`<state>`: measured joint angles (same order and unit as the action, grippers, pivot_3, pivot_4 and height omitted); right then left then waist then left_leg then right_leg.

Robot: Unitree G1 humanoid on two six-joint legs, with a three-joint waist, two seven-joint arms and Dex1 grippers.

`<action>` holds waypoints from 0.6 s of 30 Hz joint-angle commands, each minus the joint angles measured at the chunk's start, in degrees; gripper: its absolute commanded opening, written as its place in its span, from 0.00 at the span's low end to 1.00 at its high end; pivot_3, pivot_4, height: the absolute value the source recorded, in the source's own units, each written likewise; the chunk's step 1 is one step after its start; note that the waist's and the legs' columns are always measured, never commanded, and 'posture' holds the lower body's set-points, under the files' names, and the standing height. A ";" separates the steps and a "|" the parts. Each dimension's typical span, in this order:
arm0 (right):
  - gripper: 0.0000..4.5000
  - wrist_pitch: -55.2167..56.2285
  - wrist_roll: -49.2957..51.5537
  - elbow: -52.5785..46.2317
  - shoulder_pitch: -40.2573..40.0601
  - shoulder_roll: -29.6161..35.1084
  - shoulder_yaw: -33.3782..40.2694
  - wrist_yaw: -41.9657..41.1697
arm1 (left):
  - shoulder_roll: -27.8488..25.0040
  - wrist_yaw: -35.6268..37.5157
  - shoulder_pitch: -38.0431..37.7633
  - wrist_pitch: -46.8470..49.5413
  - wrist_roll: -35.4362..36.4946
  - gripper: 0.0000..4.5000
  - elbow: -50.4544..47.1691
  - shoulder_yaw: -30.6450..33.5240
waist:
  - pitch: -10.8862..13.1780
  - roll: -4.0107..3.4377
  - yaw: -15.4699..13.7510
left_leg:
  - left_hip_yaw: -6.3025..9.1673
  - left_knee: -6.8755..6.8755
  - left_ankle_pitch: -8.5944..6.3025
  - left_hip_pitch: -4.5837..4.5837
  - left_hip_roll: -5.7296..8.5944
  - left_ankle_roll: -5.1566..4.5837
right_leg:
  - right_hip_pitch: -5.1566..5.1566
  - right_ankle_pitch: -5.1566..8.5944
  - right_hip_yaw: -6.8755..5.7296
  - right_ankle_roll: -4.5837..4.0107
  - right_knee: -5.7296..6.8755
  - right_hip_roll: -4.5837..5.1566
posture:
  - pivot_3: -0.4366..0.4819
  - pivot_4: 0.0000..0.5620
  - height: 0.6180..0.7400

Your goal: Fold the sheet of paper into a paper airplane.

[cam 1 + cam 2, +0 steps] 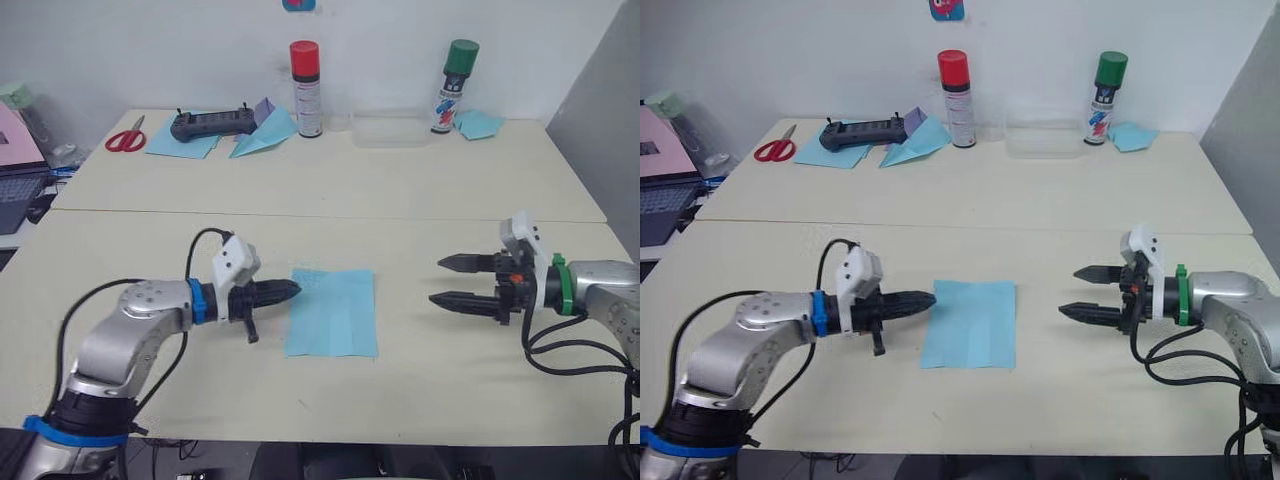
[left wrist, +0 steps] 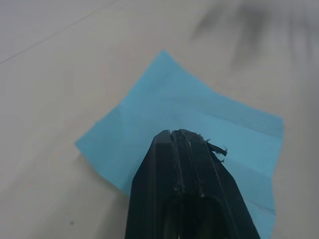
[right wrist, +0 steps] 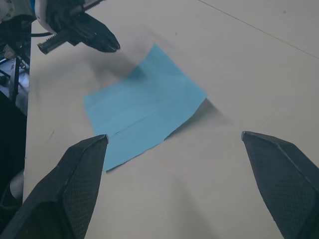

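On the near table, between our two arms, the sheet of paper [image 1: 332,311] lay flat and unfolded, with only faint crease lines across it. Our left gripper [image 1: 290,291] had its two fingers pressed together with nothing between them, its tip at the sheet's left edge; whether it touched the paper we could not tell. Our right gripper [image 1: 447,282] stood well apart to the right of the sheet, fingers spread wide and empty.

We judged that folding had not begun, or was at its very start: no flap was turned over and no wedge shape showed. The next move seemed to call for pinning the sheet with one gripper while the other slid under an edge or corner and lifted it, a delicate job with paper this thin on a smooth tabletop.

Along the far table stood a red-capped spray can [image 1: 306,88] and a green-capped spray can [image 1: 454,86]; both carried labels, but we could not read them. Red scissors [image 1: 127,138] and a black handheld device [image 1: 212,124] lay to the far left.
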<state>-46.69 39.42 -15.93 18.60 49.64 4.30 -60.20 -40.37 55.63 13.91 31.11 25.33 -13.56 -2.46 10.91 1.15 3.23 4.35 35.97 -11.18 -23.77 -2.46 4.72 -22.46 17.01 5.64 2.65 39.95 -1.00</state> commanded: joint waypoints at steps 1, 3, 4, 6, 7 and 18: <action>1.00 0.75 -0.30 -2.27 0.11 -0.88 -0.10 1.40 | 2.53 -2.68 0.65 -1.84 -3.03 0.00 2.52 -2.03 | 0.00 0.00 0.00 | 0.01 0.01 0.00 0.02 0.00 0.00 | 0.04 -0.01 0.00 0.02 -0.02 0.00 | 0.48 0.27 1.00; 1.00 0.94 -0.55 -2.44 -0.02 -1.45 -0.48 2.08 | 3.00 -3.09 0.39 -2.24 -4.79 0.00 3.87 -3.53 | 0.00 0.01 0.01 | 0.01 0.01 0.00 0.07 0.02 0.00 | 0.10 -0.01 0.00 0.02 -0.03 0.01 | 0.48 0.27 1.00; 1.00 1.43 -0.93 -2.44 -0.05 -1.88 -0.66 2.52 | 2.87 -2.73 -0.04 -3.14 -5.82 0.00 4.43 -4.46 | 0.00 0.01 0.01 | 0.03 0.01 0.00 0.06 0.01 0.00 | 0.09 -0.01 0.00 0.02 -0.03 0.00 | 0.48 0.27 1.00; 1.00 2.16 -1.60 -2.34 -0.08 -2.59 -0.93 3.26 | 2.75 -2.12 -0.70 -4.41 -7.01 0.00 5.30 -5.57 | 0.00 0.00 0.05 | 0.03 0.00 0.00 0.07 0.01 0.00 | 0.09 -0.01 -0.01 0.02 -0.03 0.00 | 0.48 0.27 1.00; 1.00 2.39 -1.89 -2.28 -0.09 -2.89 -1.05 3.56 | 2.81 -1.92 -0.93 -4.71 -7.32 0.00 5.67 -5.84 | 0.00 0.01 0.04 | 0.03 -0.01 0.00 0.07 0.01 0.00 | 0.08 -0.01 -0.01 0.02 -0.03 0.00 | 0.48 0.27 1.00; 0.87 11.73 -13.40 6.70 2.98 -11.06 -7.22 9.97 | 4.80 -2.69 -1.29 -8.32 -11.11 0.00 11.42 -7.88 | -0.09 -0.02 0.05 | 0.03 0.00 0.00 0.26 0.05 0.00 | 0.25 -0.04 0.03 0.03 -0.02 0.02 | 0.48 0.27 1.00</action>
<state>-37.42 27.63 -9.58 20.54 38.72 -2.45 -50.49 -35.71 53.35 13.04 22.61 16.05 -3.82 -9.17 10.82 1.14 3.28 4.39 35.98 -11.18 -23.48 -2.40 4.71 -22.19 16.97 5.67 2.68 39.93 -0.98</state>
